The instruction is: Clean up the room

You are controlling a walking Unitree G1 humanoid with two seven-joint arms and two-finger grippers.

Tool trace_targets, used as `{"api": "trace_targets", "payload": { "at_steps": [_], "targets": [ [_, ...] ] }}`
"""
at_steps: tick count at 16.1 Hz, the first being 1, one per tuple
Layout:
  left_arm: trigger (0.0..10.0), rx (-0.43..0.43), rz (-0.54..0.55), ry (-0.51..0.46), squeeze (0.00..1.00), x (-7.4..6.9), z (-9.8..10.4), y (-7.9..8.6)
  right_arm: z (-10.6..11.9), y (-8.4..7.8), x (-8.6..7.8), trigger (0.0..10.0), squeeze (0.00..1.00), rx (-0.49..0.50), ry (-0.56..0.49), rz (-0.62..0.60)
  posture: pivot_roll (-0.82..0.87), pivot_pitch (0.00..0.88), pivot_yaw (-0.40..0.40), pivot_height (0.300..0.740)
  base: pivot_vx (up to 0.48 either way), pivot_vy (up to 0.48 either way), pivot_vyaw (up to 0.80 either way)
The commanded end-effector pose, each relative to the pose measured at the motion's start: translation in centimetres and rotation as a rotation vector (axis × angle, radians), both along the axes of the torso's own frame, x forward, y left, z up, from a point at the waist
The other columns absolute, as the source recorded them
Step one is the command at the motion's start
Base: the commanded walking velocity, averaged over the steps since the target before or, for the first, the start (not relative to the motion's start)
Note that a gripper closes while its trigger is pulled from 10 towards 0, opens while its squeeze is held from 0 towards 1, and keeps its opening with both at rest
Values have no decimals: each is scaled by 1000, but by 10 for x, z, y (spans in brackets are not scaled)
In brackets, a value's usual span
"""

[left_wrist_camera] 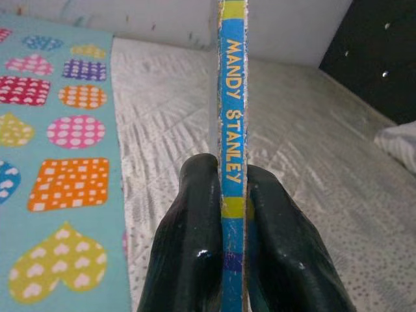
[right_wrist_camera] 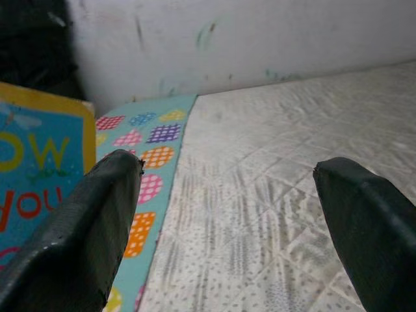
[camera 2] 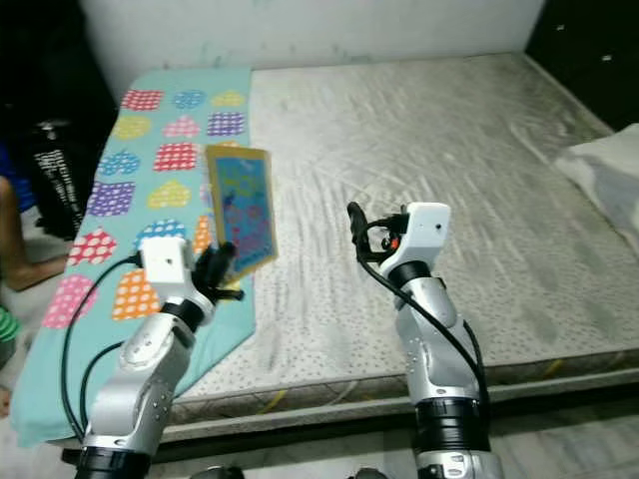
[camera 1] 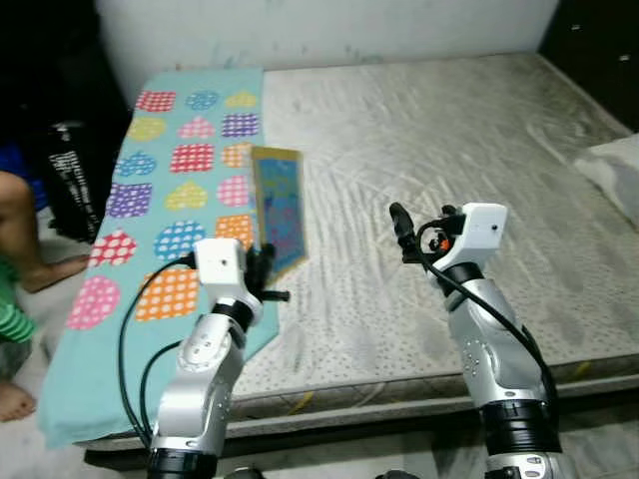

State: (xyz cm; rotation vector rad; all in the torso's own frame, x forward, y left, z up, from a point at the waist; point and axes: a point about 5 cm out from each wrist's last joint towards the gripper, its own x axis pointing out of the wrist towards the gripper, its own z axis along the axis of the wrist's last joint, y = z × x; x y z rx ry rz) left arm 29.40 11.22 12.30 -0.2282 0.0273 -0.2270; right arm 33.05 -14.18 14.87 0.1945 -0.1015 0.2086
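Book (camera 1: 279, 210) in left tool (left_wrist_camera: 224, 260)

Both eye views are looking down from the head at the bed (camera 1: 429, 150), sharing nearly the same scene. The left wrist view is peering close along its fingers (left_wrist_camera: 188, 247) at the book (left_wrist_camera: 233, 130). The right wrist view is facing the wall (right_wrist_camera: 260, 32) low over the bed.
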Motion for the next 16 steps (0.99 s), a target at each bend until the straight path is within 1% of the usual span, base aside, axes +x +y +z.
{"api": "trace_targets", "payload": {
  "at_steps": [1, 2, 14, 16],
  "targets": [
    [10000, 11, 45, -31, 0, 1, 5, 12, 2, 10, 0, 10000, 0, 3, -10, 29, -5, 110, 12, 740, 0, 0, 781],
    [10000, 7, 41, -34, 0, 2, 6, 10, 2, 13, 1, 10000, 0, 17, -2, 32, -7, 112, 9, 740, 0, -300, 0],
    [10000, -7, 31, -33, 0, 3, 7, 7, -1, 11, 0, 10000, 0, 29, 8, 7, -12, 121, 10, 740, 0, -313, 0],
    [10000, -8, 32, -32, 0, 3, 7, 7, 0, 11, 1, 10000, 0, 26, 7, 5, -11, 121, 10, 740, 0, -334, -631]
  ]
}}
